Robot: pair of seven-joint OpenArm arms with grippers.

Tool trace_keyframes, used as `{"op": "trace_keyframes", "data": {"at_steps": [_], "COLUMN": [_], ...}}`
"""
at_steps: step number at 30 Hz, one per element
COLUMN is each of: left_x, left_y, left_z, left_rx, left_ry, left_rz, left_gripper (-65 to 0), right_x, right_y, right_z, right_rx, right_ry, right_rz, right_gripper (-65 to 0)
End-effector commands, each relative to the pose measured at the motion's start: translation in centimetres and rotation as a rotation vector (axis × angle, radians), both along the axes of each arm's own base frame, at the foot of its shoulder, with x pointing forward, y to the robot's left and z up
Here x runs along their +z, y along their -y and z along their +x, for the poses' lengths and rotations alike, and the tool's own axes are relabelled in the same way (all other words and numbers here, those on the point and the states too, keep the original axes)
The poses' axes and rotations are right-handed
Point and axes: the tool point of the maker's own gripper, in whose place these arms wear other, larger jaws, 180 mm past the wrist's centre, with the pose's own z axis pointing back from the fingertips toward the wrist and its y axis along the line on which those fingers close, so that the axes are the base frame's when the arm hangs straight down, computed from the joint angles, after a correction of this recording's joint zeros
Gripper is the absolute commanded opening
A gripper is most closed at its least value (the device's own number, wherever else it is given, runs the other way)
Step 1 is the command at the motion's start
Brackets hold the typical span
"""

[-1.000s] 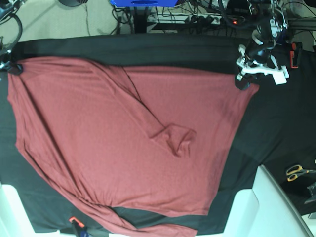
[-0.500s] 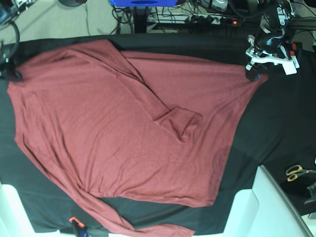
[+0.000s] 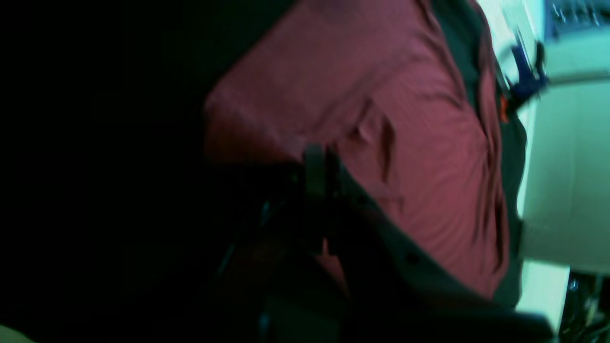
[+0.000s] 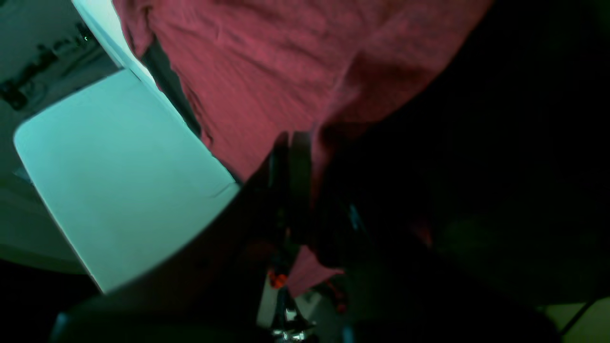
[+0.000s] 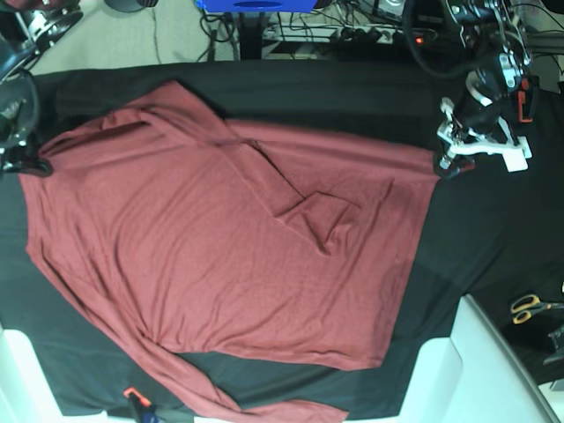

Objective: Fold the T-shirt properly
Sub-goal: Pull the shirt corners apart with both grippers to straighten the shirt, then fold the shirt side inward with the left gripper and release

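The left wrist view is dim and blurred. The left gripper's (image 3: pixel 317 166) dark jaws stand closed together at the middle, pinching an edge of the plain maroon thin-knit T-shirt (image 3: pixel 405 157). The fabric spreads away from the jaws toward the far right, creased with soft folds and a small raised ridge near the middle. Black table cloth (image 3: pixel 512 157) shows as a narrow strip along its right side. Beyond that lies a pale white surface (image 3: pixel 562 181), with a blurred blue clamp (image 3: pixel 526 78) at its far edge.

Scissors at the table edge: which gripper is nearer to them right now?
Left. The left gripper clamps the T-shirt corner on the same side as the scissors, which lie nearer the camera; the right gripper holds the opposite corner.
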Motion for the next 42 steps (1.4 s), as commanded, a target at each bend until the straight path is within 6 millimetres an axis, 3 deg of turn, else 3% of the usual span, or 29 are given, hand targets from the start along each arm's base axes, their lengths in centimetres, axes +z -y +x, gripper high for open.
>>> {"op": "trace_keyframes", "data": {"at_steps": [1,9,13,23,37,42], "left_x": [0.8,0.2,-0.5,-0.7,-1.1,-1.5], "left_y": [-0.5,-0.7,0.5,0.4,0.4,0.4], "left_z": [0.7,2.6,3.6,5.5,8.4,9.4], "left_rx": [0.009,0.030,0.002,0.012,0.027,0.036], "left_ry": [0.032,0.040,0.032,0.047,0.060,0.057], "left_rz": [0.006,-0.024,-0.048,-0.074,-0.118,-0.141], "left_gripper": [-65.0,-65.0,-65.0,-65.0,-65.0,-65.0], "right_x": [1.3,1.1,0.9,0.1,0.6,-0.1], "right_y": [0.7,1.0,1.0,1.8,1.6,1.3], "right_z": [1.2,2.6,3.3,4.4,7.6,8.1], "right_rx": [-0.001,-0.040,-0.029,-0.029,-0.042,-0.033], "right_ry": [0.045,0.055,0.049,0.023,0.050,0.029], "right_rz": [-0.004,-0.005,0.013,-0.086,-0.057,-0.090], "right_gripper": [-64.4,-64.4,-64.4,-64.4,-64.4,-64.4]}}
